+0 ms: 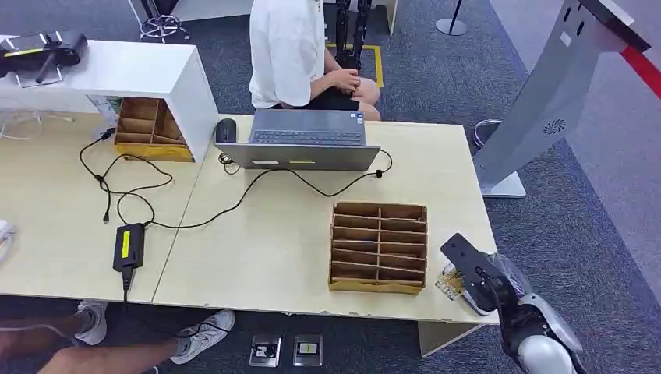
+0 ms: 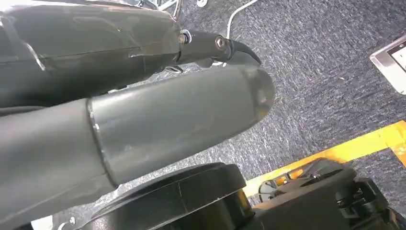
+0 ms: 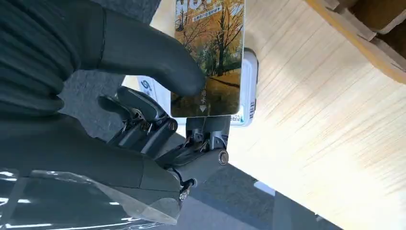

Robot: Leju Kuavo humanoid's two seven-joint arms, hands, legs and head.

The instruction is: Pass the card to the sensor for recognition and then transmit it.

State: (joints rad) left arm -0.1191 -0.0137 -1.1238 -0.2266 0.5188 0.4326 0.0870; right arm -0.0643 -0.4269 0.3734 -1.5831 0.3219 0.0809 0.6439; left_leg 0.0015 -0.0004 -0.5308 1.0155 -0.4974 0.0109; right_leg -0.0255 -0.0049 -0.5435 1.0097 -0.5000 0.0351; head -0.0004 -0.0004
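Note:
The card [image 3: 210, 52], printed with autumn trees, is pinched between the thumb and fingers of my right hand [image 3: 158, 120]. It hovers just over a white sensor unit [image 3: 249, 86] lying on the wooden table [image 3: 311, 134]. From the head view, my right hand [image 1: 487, 280] is at the table's front right corner, with the card [image 1: 450, 280] beside the divided cardboard box [image 1: 379, 245]. My left hand [image 2: 182, 115] hangs over the carpet, its fingers straight and holding nothing.
A laptop [image 1: 308, 139] stands at the table's far side, with a person in a white shirt [image 1: 288, 47] seated behind it. Cables and a power brick [image 1: 129, 245] lie to the left. A second cardboard box [image 1: 148, 128] sits far left. A grey kiosk stand [image 1: 546, 93] rises on the right.

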